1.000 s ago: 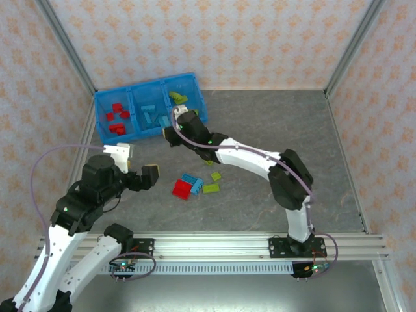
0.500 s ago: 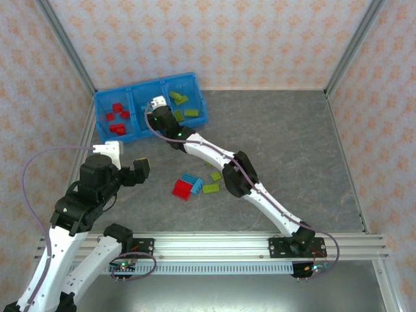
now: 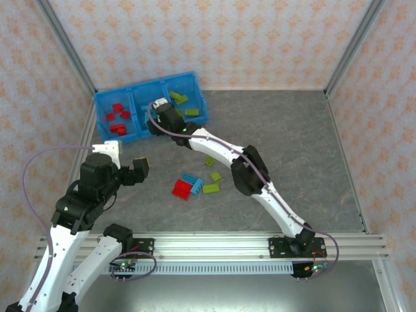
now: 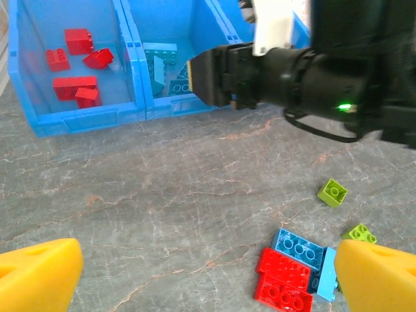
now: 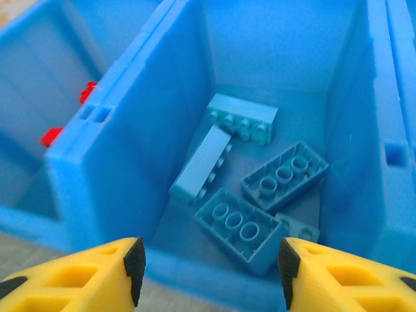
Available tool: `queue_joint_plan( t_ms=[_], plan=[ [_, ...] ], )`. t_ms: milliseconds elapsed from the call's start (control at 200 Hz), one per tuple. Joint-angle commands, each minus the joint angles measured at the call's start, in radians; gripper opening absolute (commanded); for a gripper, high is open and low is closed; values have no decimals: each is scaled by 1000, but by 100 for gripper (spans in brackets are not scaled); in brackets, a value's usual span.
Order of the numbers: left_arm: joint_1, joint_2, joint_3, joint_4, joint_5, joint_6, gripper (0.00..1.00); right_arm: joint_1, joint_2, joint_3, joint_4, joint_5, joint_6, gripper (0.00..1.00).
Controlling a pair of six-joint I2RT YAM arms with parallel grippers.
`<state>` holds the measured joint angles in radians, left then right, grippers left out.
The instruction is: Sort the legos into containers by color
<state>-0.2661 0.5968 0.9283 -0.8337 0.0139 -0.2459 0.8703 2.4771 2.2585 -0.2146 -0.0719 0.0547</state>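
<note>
Ahead of the wide-open, empty left claw [image 4: 208, 273] stands the right arm [image 4: 312, 71], loose legos [image 4: 286, 276] nearer. Before the half-parted, empty right claw [image 5: 211, 266], the middle compartment [image 5: 260, 45] holds light-blue legos [image 5: 237, 224].

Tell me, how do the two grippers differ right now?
The right gripper reaches over the tray's middle compartment, above light-blue bricks; the left gripper hangs over the table, near the loose bricks. The left gripper's jaws stand wider apart than the right gripper's. Both are yellow-tipped, open and empty.
</note>
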Motion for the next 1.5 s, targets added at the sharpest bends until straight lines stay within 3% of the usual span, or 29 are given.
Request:
queue_joint_plan(
  t_ms=[0, 155, 305, 405, 495, 666, 896, 976, 1246, 1491],
  plan=[
    [10, 12, -6, -4, -3, -13, 100, 10, -239, -150, -47, -76, 86, 60],
    [9, 6, -12, 13, 112, 7, 100, 10, -536, -484, -127, -18, 75, 63],
    [8, 3, -32, 80, 333, 39, 100, 7, -808, -837, -152, 194, 81, 68],
    [7, 20, -40, 115, 478, 57, 100, 2, -903, -1002, -150, 221, 41, 74],
    [7, 38, -34, 106, 504, 68, 100, -5, -876, -1048, -192, 177, -8, 80],
    [7, 41, -31, 91, 462, 72, 100, -26, -649, -900, -353, 168, -41, 82],
    [7, 50, -28, 78, 436, 76, 100, -79, -456, -789, -324, 77, -60, 84],
    [6, 61, -24, 70, 430, 79, 100, -95, -413, -758, -330, 43, -58, 77],
    [7, 68, -22, 65, 416, 78, 100, -100, -421, -785, -322, 6, -28, 34],
    [7, 67, -22, 62, 406, 77, 100, -100, -626, -865, -199, 34, 17, 26]
  ],
)
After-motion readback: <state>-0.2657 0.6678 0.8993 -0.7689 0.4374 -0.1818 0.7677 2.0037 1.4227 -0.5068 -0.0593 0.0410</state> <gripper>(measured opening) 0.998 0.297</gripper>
